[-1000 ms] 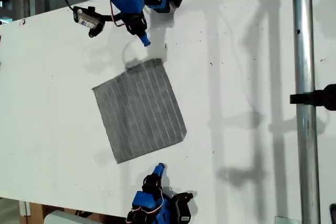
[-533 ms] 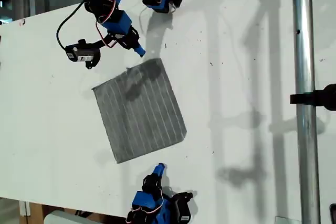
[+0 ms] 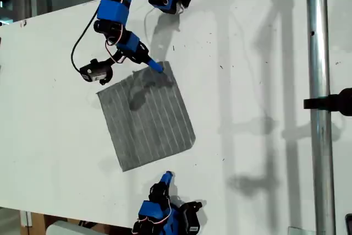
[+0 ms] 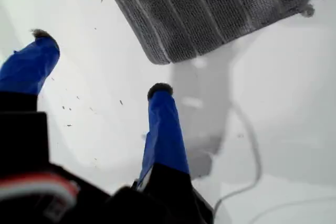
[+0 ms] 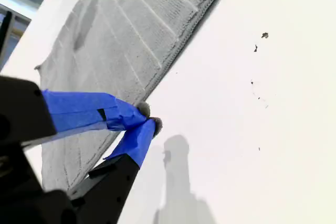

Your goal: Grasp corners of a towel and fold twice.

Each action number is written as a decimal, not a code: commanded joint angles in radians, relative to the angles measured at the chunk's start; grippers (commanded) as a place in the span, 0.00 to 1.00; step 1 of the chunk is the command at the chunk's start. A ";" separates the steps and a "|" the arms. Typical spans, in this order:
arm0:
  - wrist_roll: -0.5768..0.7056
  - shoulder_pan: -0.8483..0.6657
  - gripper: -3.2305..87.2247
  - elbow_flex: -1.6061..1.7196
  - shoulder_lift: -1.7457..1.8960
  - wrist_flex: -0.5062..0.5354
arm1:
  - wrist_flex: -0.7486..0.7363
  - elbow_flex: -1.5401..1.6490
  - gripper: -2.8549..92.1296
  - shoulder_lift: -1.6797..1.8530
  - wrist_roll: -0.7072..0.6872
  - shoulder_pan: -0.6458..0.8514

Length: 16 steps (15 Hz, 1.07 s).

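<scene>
Lying flat and askew on the white table (image 3: 264,81), the towel (image 3: 148,116) could bunch or drag if the first gripper (image 4: 100,61), jaws wide just short of a corner (image 4: 168,50), nips only the hem. The second gripper (image 5: 149,117) is closed on nothing near another edge and cannot pin the cloth.

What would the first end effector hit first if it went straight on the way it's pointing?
Most likely the towel's near corner. It lies just ahead of my first end effector, whose jaws stand open. How high the tips are above the cloth is unclear.
</scene>
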 commanded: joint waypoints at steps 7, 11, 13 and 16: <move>0.000 -0.003 0.01 0.005 -0.002 0.008 | -0.388 0.216 0.40 -0.219 -0.087 0.060; 0.000 -0.006 0.01 0.005 -0.002 0.008 | -0.443 0.189 0.39 -0.353 -0.110 0.080; -0.005 -0.006 0.01 0.005 -0.002 0.008 | -0.414 0.120 0.36 -0.430 -0.130 0.069; -0.009 -0.005 0.01 0.005 -0.002 0.008 | -0.368 0.040 0.08 -0.512 -0.147 0.041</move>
